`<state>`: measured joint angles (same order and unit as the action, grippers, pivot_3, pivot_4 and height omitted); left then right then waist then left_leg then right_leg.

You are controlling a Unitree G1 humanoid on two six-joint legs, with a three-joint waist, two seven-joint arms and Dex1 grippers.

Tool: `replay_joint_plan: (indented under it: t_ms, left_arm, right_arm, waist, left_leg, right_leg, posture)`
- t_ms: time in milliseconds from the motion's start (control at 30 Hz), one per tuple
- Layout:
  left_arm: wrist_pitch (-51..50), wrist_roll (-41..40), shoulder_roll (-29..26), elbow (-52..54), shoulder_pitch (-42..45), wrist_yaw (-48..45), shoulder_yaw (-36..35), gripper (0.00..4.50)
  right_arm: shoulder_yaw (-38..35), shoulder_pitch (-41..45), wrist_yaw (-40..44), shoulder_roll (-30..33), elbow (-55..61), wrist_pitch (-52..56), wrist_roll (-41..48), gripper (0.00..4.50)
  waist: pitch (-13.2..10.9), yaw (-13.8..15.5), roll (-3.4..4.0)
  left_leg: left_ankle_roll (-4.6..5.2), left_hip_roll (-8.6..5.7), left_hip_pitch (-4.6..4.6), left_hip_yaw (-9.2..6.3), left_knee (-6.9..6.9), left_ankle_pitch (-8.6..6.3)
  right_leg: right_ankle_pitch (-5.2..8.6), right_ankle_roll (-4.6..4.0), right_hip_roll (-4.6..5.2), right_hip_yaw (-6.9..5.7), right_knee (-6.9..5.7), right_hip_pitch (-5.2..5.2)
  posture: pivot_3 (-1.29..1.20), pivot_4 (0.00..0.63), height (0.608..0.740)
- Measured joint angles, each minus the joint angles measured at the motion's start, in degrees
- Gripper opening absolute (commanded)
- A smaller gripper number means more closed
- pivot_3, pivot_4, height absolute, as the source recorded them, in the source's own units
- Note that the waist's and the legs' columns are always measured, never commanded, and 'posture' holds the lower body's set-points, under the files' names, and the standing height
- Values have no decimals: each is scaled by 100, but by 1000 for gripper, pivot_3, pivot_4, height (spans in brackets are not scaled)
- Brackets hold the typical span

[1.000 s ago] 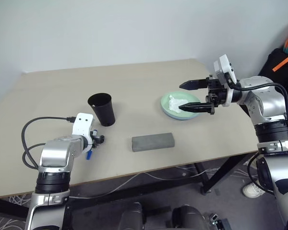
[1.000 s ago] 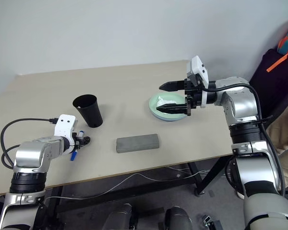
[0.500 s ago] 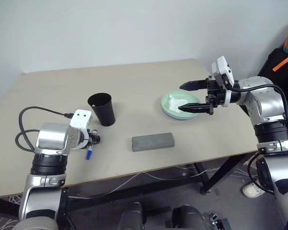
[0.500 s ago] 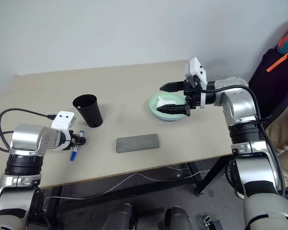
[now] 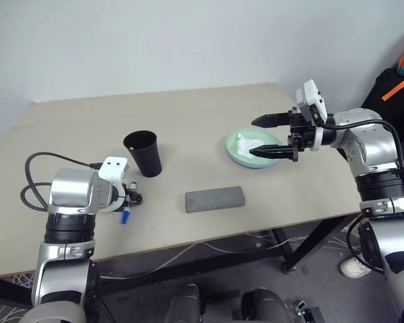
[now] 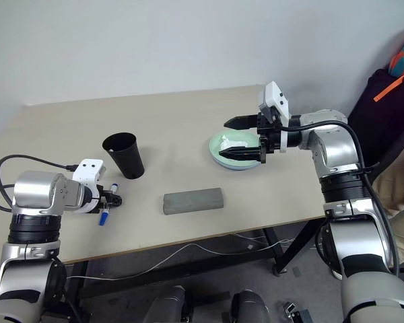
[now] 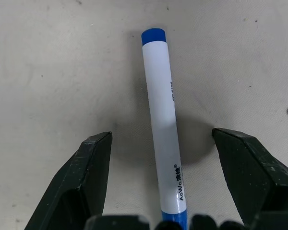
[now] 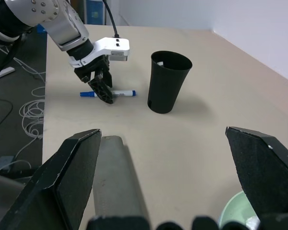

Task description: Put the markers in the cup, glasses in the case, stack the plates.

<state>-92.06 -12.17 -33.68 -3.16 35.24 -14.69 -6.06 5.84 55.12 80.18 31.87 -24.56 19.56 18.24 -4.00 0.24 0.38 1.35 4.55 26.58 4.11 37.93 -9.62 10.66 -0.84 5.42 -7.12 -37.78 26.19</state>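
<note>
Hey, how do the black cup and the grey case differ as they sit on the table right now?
The black cup stands upright with its mouth open upward; the grey case lies flat and closed. The cup is round and tapers toward its base; the case is a long rectangular block. The cup sits farther back, the case nearer the table's front edge. Both rest untouched on the table.

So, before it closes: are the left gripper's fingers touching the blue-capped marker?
Apart. The left wrist view shows bare table between each finger and the marker.
</note>
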Motion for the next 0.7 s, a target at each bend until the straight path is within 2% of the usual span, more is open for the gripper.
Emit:
replay_joint_plan:
  t_ms: [100, 267, 300, 333, 367, 533, 700]
  left_arm:
    - [0, -7, 57, 0, 3, 36, -29, 2656]
    - [0, -3, 92, -1, 17, 88, -29, 912]
    - [0, -1, 92, -1, 17, 102, -29, 710]
    - [0, 0, 92, -1, 18, 107, -29, 230]
    - [0, -1, 92, -1, 22, 110, -29, 105]
    - [2, -36, -66, 7, 22, -12, 114, 103]
    - [79, -417, -713, 506, -69, -594, 736, 103]
  right_arm:
    - [0, -2, -8, -16, 0, 0, -1, 4500]
    - [8, -6, -29, -74, 0, 1, -5, 4500]
    - [8, -6, -29, -74, 0, 1, -8, 4500]
    - [8, -6, -30, -74, 0, 1, -17, 4500]
    - [8, -6, -30, -74, 0, 1, -18, 4500]
    - [10, -6, -30, -84, 0, 1, -20, 4500]
    - [11, -5, -32, -89, -4, 1, -23, 4500]
  waist:
    - [0, -1, 0]
    - [0, -4, -1]
    - [1, -4, -1]
    - [0, -4, -1]
    - [0, -4, -1]
    - [1, -4, -1]
    - [0, -3, -2]
  left_leg:
    - [0, 0, -1, -1, 1, 0]
    - [0, 1, -2, -4, 2, 0]
    - [0, 1, -2, -4, 2, 0]
    - [0, 1, -2, -4, 2, 0]
    - [0, 1, -2, -4, 2, 0]
    - [-1, 0, -1, -3, 2, 0]
    - [-1, 0, -1, -1, -1, 0]
  right_leg:
    - [-3, -4, 0, 0, -1, -1]
    - [-7, -9, -4, 0, -3, 1]
    - [-7, -9, -5, 0, -3, 1]
    - [-7, -9, -5, 1, -3, 1]
    - [-7, -9, -5, 1, -2, 1]
    - [-6, -9, -5, 2, -2, 2]
    - [-6, -10, -3, 3, 0, 6]
  posture:
    - [0, 0, 696]
    - [0, 0, 696]
    - [0, 0, 696]
    - [0, 0, 696]
    - [0, 0, 696]
    - [0, 0, 696]
    - [0, 0, 696]
